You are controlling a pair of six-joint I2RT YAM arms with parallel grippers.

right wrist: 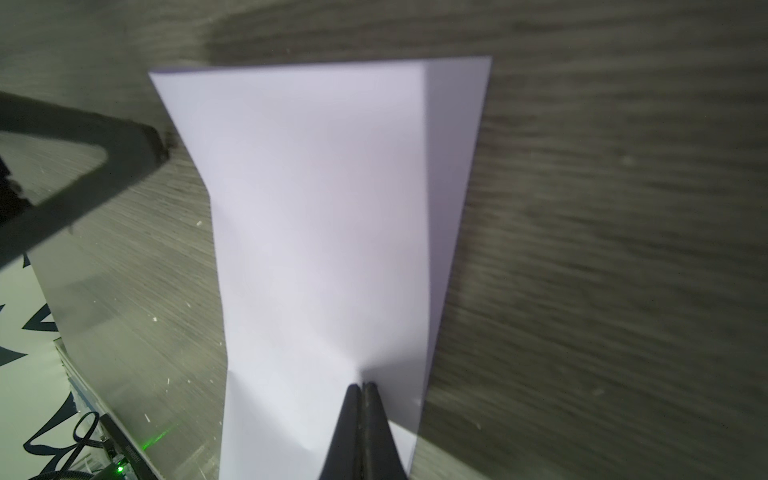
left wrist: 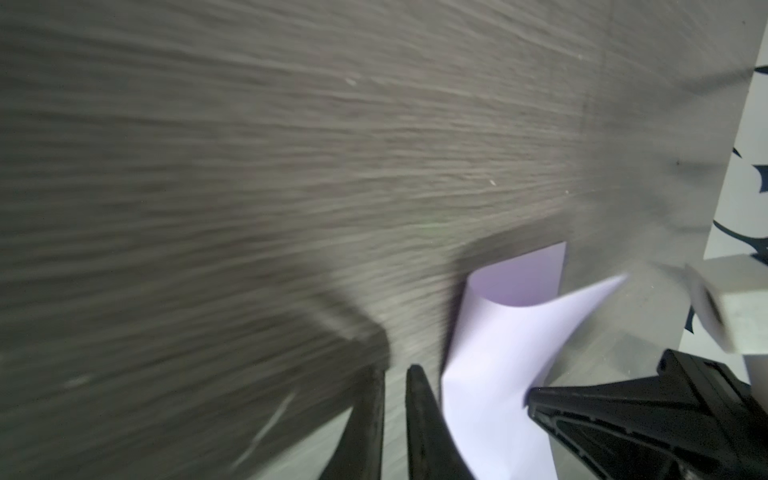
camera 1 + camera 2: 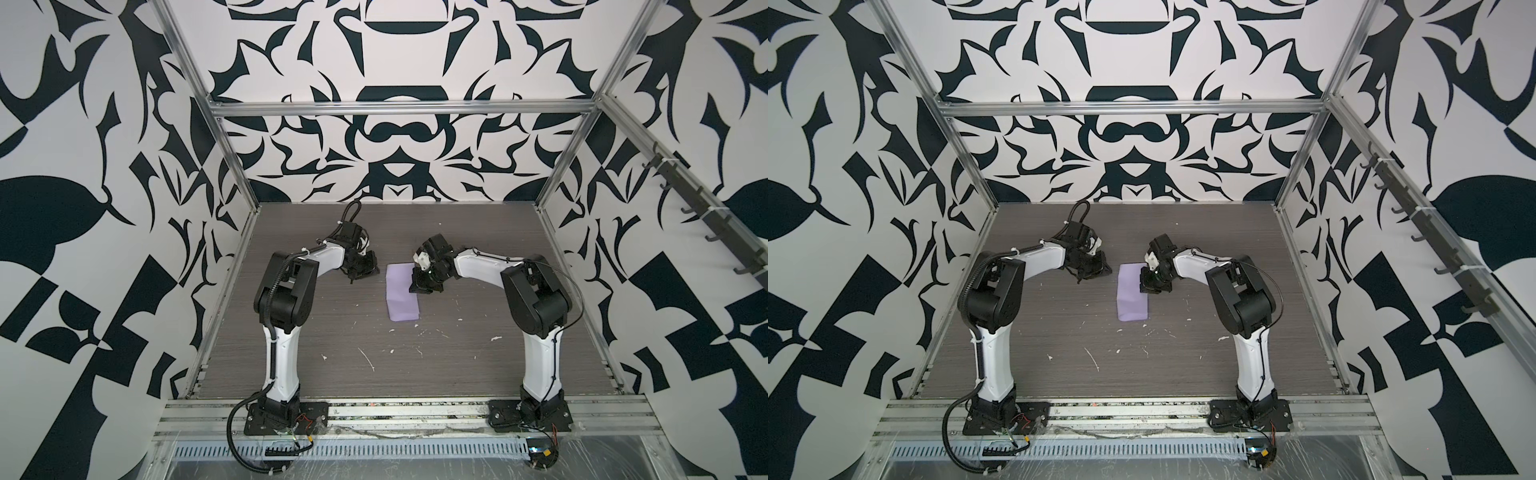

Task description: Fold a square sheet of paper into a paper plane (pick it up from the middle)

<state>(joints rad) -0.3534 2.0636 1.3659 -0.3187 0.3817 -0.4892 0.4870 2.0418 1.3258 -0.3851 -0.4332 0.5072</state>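
The square sheet of paper [image 3: 399, 301] [image 3: 1131, 303] is lilac and lies doubled over into a long rectangle in the middle of the table. Its upper layer bows up in the left wrist view [image 2: 498, 353]. My right gripper [image 3: 414, 286] [image 3: 1145, 286] [image 1: 360, 384] is shut on the sheet's right edge, and a crease fans out from its tips across the paper [image 1: 316, 208]. My left gripper [image 3: 353, 279] [image 3: 1083, 277] [image 2: 397, 370] hangs just left of the sheet, apart from it. Its fingers stand narrowly open with only table showing between them. No paper plane is in view.
Small white flecks [image 3: 370, 361] dot the grey wood-grain table [image 3: 316, 332] in front of the sheet. Aluminium frame posts [image 3: 232, 232] and patterned walls close in the left, right and back sides. Both arm bases [image 3: 286, 411] are bolted at the front rail.
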